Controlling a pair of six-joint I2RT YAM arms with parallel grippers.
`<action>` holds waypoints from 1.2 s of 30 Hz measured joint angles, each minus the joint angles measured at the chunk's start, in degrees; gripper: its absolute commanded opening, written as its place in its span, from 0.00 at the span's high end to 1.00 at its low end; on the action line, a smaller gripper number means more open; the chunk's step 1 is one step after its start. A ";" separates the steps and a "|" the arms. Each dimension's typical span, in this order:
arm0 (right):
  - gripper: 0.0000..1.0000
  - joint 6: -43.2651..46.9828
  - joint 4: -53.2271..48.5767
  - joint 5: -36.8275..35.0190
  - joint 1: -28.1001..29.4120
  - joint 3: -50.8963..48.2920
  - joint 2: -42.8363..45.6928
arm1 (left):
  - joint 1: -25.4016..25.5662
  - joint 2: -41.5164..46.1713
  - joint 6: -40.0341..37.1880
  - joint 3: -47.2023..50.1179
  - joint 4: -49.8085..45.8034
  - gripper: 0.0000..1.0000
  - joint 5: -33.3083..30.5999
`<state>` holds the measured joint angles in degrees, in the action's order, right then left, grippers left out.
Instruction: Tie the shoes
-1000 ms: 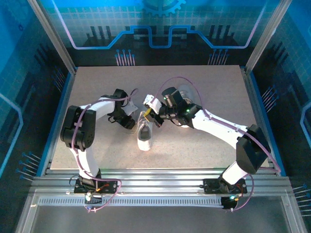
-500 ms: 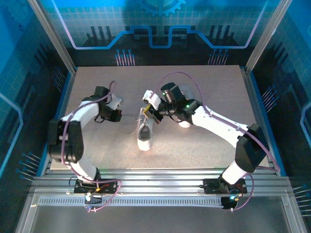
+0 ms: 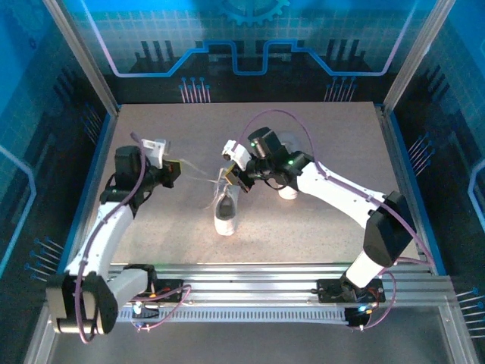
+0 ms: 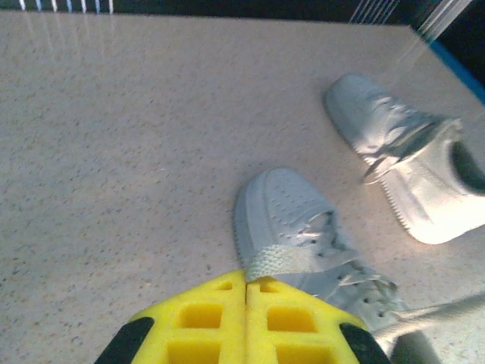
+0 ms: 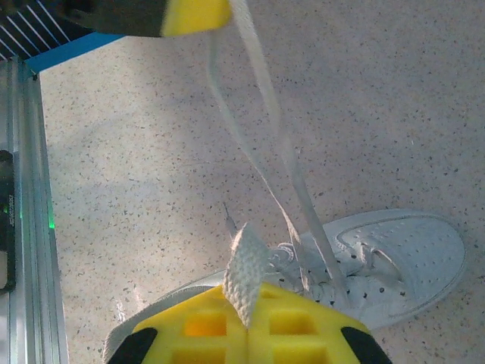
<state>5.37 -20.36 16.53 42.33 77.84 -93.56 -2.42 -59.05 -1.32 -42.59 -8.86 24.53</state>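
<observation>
One white shoe (image 3: 225,214) lies mid-table with its heel toward the arms. My left gripper (image 3: 175,173) is out to its left, shut on a pale lace (image 4: 282,261) that stretches back to the shoe (image 4: 282,206). My right gripper (image 3: 236,179) hovers over the shoe's far end, shut on another lace strand (image 5: 245,279) that stands up between its yellow fingers (image 5: 303,322). From the shoe (image 5: 394,262), two lace strands (image 5: 261,83) run up to the left gripper's yellow fingertip (image 5: 193,14). The second shoe (image 4: 405,171) lies to the right, partly under my right arm (image 3: 287,192).
The speckled tabletop (image 3: 318,129) is bounded by a blue rim and metal frame (image 3: 101,152). An aluminium rail (image 5: 19,197) runs along the near edge. Open tabletop lies behind the shoes and at the front left.
My left arm has swung left and away from the shoe, its jaws closing on the lace and drawing it out. My right gripper has stayed over the shoe, still pinching its strand.
</observation>
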 measured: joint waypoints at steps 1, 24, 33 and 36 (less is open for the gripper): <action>1.00 -0.24 -0.52 -0.09 0.00 0.39 -0.37 | -0.02 1.77 1.05 1.36 1.73 1.00 0.92; 1.00 -4.09 -7.54 2.32 -1.60 11.41 -9.22 | 40.74 -1.86 -18.95 3.93 10.69 0.87 1.01; 1.00 -3.50 -6.71 3.89 -2.54 10.84 -9.11 | 43.56 -9.16 -22.80 -0.68 8.87 0.43 -3.78; 1.00 -3.34 -5.27 3.91 -3.19 9.16 -8.85 | 42.29 -5.73 -23.04 -0.70 6.47 0.42 -4.11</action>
<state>2.02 -25.63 20.45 39.13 87.00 -102.41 39.88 -64.77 -24.36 -43.29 -2.39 20.43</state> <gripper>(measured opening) 0.040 0.574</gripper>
